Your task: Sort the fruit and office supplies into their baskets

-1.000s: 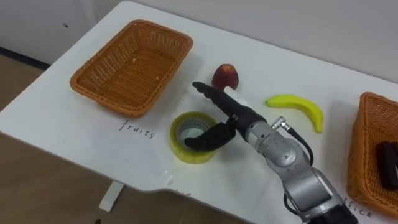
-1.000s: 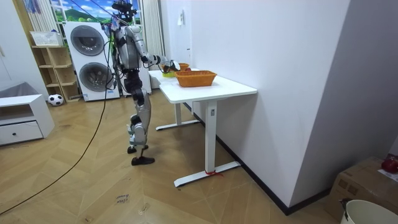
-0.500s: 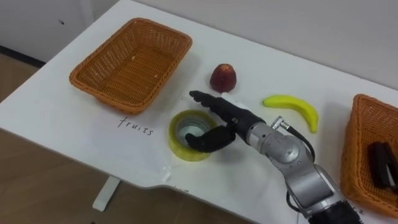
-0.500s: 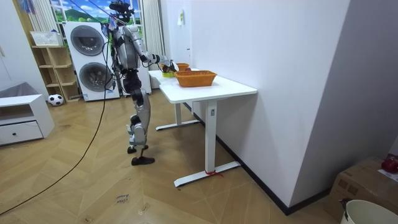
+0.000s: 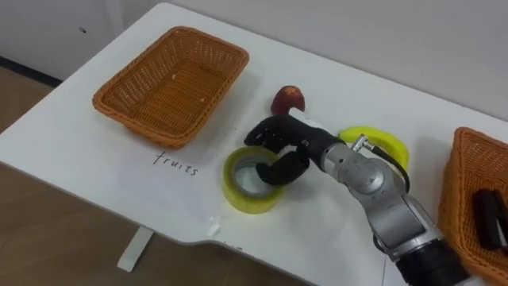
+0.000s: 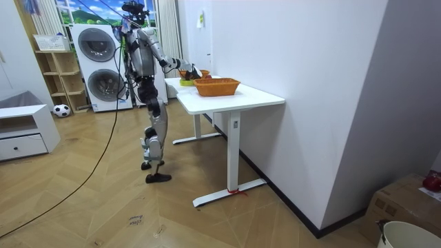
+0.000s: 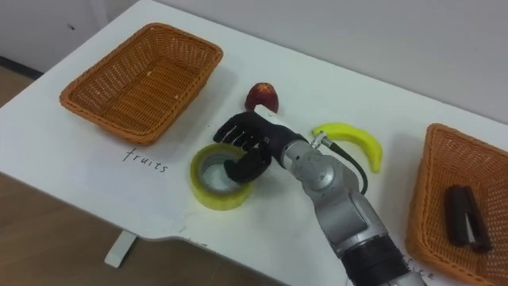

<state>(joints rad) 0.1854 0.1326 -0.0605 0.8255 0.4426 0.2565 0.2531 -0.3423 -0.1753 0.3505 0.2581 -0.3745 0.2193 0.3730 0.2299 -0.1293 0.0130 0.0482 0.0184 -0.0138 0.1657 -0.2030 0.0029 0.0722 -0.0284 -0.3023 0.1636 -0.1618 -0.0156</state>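
Note:
A yellow tape roll (image 5: 248, 193) lies near the front edge of the white table (image 5: 79, 151). My right hand (image 5: 279, 145) is closing on the roll's far rim, with the fingers curling above it and the thumb inside the ring. A red apple (image 5: 288, 98) stands just behind the hand. To the apple's right a yellow banana (image 5: 390, 144) lies partly hidden by my forearm. The wicker fruit basket (image 5: 131, 121) at the far left has nothing in it. At the right edge, the second wicker basket (image 7: 425, 199) holds a black stapler (image 7: 464, 214).
The handwritten word "fruits" (image 5: 175, 162) marks the table in front of the left basket. The table's front edge runs close below the tape roll. In the room view I stand at the long front side of the white table (image 6: 234, 96), with washing machines (image 6: 96, 65) behind me.
My right hand's fingers, straight over the tape roll a second ago, are curling down toward its far rim. The thumb stays inside the ring. The roll has shifted slightly to the right.

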